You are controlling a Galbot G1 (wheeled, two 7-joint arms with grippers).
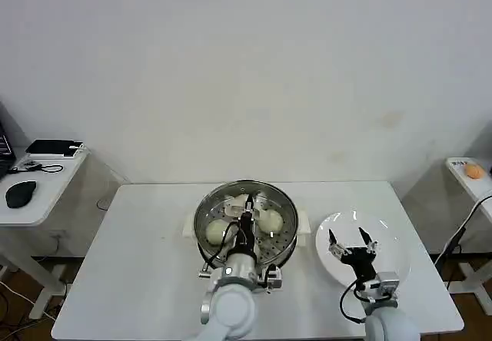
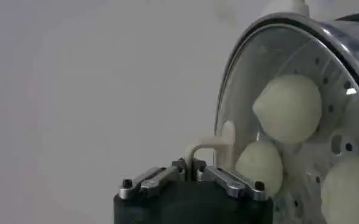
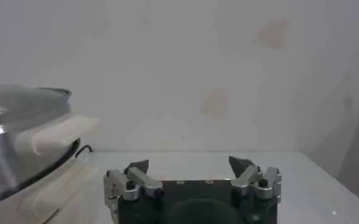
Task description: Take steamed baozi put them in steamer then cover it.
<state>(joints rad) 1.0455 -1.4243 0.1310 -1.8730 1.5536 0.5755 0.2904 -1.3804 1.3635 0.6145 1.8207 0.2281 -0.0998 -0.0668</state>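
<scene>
We find the left end effector (image 1: 246,216) clenched on the cover (image 2: 240,91) handle (image 2: 213,146), over the steamer (image 1: 246,222) holding steamed baozi (image 1: 270,221). Right end effector (image 1: 354,243) released above the white plate (image 1: 388,268) on the tabletop (image 1: 138,264).

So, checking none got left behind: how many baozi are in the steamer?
3, in the steamer, seen through the cover that the left gripper holds: one baozi by its handle, two farther off. More may be hidden.

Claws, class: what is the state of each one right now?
Left claw: closed on the cover handle.
Right claw: open, holding nothing, above the plate.
</scene>
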